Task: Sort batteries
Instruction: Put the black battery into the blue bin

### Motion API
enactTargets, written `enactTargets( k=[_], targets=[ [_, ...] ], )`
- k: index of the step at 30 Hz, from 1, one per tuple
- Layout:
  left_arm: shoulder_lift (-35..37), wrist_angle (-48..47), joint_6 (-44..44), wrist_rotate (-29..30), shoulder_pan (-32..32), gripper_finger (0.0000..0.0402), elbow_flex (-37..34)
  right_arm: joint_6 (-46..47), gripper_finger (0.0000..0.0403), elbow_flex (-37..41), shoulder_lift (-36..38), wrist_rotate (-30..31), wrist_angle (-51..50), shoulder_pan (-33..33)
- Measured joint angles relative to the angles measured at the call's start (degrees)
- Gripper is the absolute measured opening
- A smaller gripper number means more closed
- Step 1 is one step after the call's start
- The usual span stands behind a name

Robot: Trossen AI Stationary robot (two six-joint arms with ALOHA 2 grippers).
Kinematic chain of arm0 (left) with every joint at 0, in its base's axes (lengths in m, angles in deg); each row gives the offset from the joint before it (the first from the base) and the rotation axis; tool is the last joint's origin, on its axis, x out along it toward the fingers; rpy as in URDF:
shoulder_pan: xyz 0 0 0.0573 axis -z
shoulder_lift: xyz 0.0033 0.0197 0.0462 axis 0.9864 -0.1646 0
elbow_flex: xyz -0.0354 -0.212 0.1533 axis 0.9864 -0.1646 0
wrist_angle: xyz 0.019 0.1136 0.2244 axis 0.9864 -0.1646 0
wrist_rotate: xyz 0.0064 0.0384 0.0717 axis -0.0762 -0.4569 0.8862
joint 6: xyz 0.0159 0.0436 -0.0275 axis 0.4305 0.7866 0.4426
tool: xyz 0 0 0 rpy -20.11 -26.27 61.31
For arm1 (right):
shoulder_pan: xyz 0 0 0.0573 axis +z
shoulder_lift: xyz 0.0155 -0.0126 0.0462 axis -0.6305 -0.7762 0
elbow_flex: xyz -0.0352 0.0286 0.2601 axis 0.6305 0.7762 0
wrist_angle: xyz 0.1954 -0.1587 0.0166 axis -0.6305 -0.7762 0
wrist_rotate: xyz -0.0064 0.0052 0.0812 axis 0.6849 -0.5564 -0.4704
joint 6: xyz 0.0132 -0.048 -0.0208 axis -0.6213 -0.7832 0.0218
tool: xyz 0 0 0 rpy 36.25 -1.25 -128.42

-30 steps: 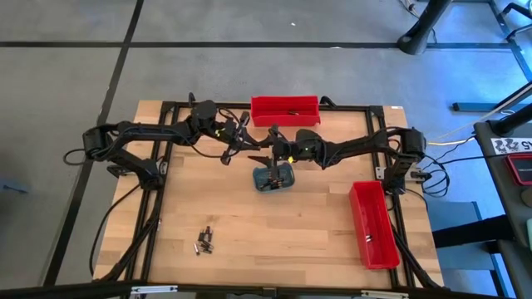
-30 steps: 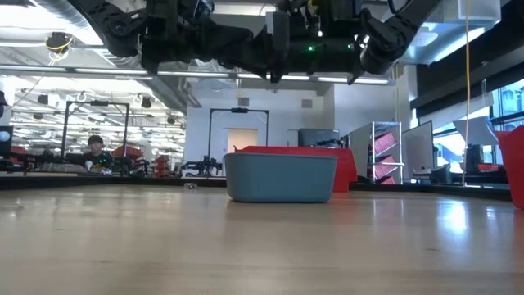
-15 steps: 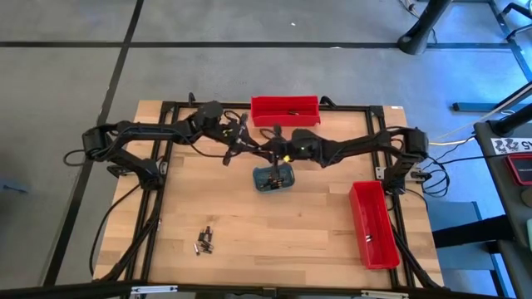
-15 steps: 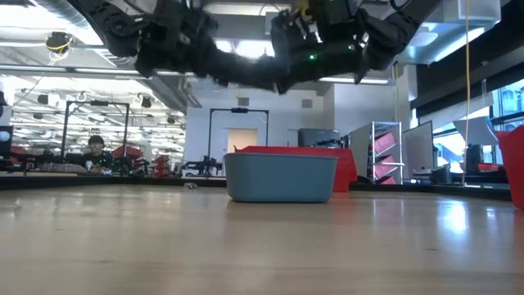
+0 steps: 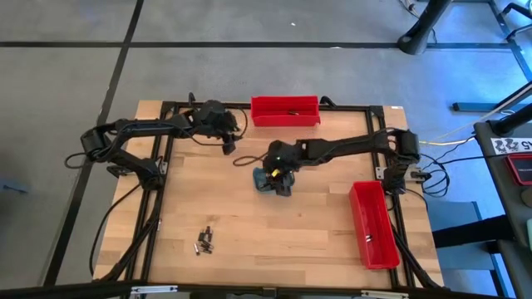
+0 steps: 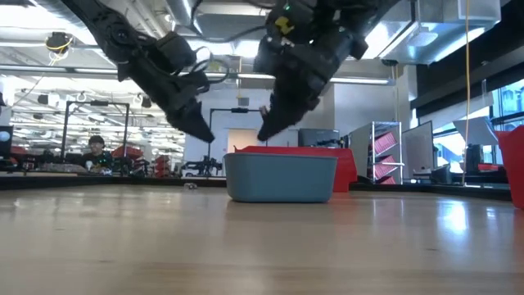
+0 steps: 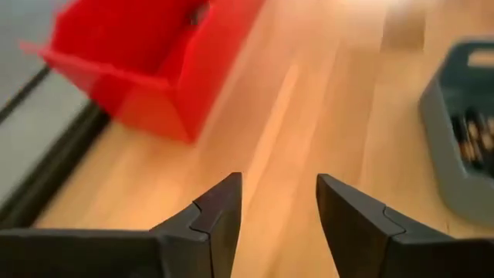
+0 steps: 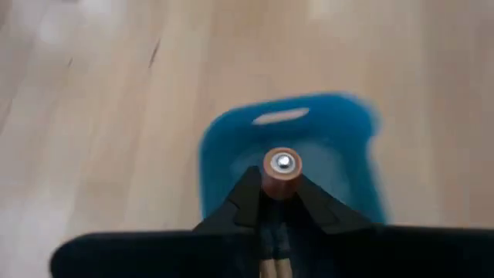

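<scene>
a: looking left to right from overhead. the left gripper (image 5: 230, 139) hangs over bare wood near the back red bin (image 5: 285, 110), its fingers (image 7: 220, 212) spread apart with nothing between them. a little pile of loose batteries (image 5: 204, 241) lies well apart from both arms, toward the front left of the table (image 5: 274, 224).

b: and the middle?

a: the right gripper (image 5: 278, 169) sits over the small grey-blue tray (image 5: 268, 182), which is about mid-table. its fingers are pinched tight on 1 copper-toned battery (image 8: 282, 172), the end cap facing the wrist camera, with the tray right behind it.

b: anything in the tray?

a: the left wrist view shows a few dark batteries inside, too blurry to count. the back bin has 1 small dark thing in it too.

b: far right?

a: a 2nd red bin (image 5: 372, 226) along the right edge, with 1 tiny item near its front end.
</scene>
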Motion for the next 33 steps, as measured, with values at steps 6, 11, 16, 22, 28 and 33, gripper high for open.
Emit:
enactTargets(
  k=[6,11,16,22,28,33],
  targets=[
    [3.16,-8.26,-1.69,3.40,2.68,0.0141,-0.02,-0.21,0.0029,-3.66,-4.87,3.96,-7.21,1.58],
    [7.38,-11.22,-3.99,9.91,5.88,0.0133,0.00,-0.22,0.0030,-4.99,-6.91,4.29,-8.76,1.41],
    [11.21,-14.75,-7.41,15.66,7.38,0.0131,0.00,-0.37,0.0044,-5.10,-7.08,6.20,-9.27,1.42],
    [12.21,-15.55,-7.68,16.84,7.39,0.0131,0.00,-3.40,0.0109,-5.10,-7.11,8.23,-7.94,1.32],
    [12.21,-16.13,-7.43,16.98,7.29,0.0131,0.00,-4.89,0.0173,-8.51,-6.97,14.04,-14.53,0.28],
    [12.21,-16.84,-8.49,16.98,7.25,0.0131,0.00,-9.40,0.0182,-9.05,-1.81,21.88,-16.51,0.23]
  ],
)
